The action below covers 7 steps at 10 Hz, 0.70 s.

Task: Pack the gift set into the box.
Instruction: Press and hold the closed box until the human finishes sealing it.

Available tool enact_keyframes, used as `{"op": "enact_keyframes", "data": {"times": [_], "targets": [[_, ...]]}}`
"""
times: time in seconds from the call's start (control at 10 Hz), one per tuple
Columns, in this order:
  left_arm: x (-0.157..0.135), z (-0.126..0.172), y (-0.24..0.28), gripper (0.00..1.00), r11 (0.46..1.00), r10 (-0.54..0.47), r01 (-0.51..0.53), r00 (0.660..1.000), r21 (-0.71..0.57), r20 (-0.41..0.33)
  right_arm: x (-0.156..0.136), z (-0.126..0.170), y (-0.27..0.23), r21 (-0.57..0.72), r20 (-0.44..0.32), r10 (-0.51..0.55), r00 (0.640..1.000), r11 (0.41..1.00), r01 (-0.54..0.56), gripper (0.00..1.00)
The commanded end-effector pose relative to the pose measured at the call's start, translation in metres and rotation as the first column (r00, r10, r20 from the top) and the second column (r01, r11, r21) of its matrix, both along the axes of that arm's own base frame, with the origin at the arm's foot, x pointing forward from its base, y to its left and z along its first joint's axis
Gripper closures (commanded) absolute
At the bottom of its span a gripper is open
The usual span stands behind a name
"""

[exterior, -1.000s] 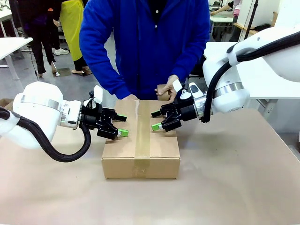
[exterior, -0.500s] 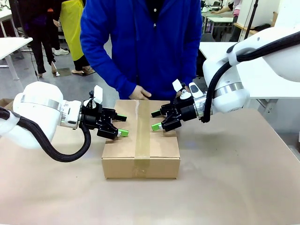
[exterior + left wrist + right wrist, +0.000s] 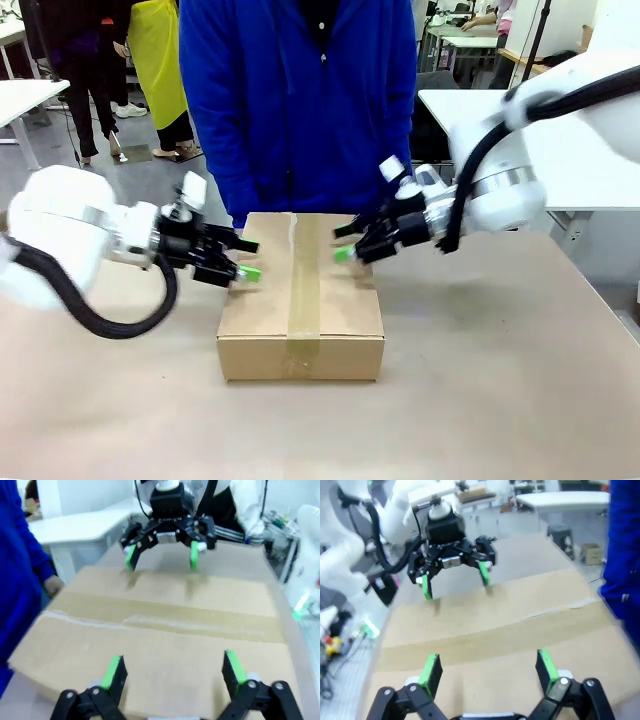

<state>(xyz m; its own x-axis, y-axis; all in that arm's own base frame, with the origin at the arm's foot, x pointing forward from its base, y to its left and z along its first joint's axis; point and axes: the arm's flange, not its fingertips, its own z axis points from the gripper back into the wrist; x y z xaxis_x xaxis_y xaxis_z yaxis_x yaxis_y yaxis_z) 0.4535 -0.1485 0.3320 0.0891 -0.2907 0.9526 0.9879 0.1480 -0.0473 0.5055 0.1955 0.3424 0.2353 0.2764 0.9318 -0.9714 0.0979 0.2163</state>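
Note:
The box is a brown cardboard carton lying in the middle of the table, its flaps closed and a strip of tape running along the top seam. The gift set is out of view. My left gripper hovers open over the box's left edge, and my right gripper hovers open over its top right. In the left wrist view my left gripper spreads above the box top, facing the right gripper. In the right wrist view my right gripper is open over the box, opposite the left gripper.
A person in a blue jacket stands close behind the box at the far edge. The brown table stretches bare to the right and front. White tables and other people stand farther back.
The person's hands have come off the box's far edge. Both grippers rose a little and drew slightly outward from the box, staying open.

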Motion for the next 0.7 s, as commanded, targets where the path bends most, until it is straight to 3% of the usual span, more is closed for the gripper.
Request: {"op": "enact_keyframes", "data": {"times": [0.0, 0.2, 0.3, 0.4, 0.6], "targets": [[-0.024, 0.037, 0.109, 0.0, 0.979, 0.035, -0.041, 0.999, -0.2, -0.033, -0.037, 0.061, -0.11, 0.086, -0.06, -0.297, 0.953, 0.95, 0.301, 0.0], [-0.038, 0.014, 0.184, 0.0, 0.907, 0.25, -0.247, 0.968, -0.342, -0.037, -0.075, 0.048, -0.197, 0.135, -0.076, -0.491, 0.868, 0.857, 0.497, 0.0], [-0.03, 0.01, 0.193, 0.0, 0.827, 0.421, -0.435, 0.899, -0.355, -0.121, -0.079, 0.036, -0.209, 0.164, -0.091, -0.558, 0.825, 0.808, 0.565, 0.0], [-0.04, 0.034, 0.164, 0.0, 0.95, 0.162, -0.166, 0.986, -0.266, -0.035, -0.054, 0.062, -0.177, 0.099, -0.071, -0.382, 0.921, 0.916, 0.388, 0.0], [-0.04, 0.034, 0.164, 0.0, 0.95, 0.162, -0.166, 0.986, -0.266, -0.035, -0.054, 0.062, -0.177, 0.099, -0.071, -0.382, 0.921, 0.916, 0.388, 0.0]]}}
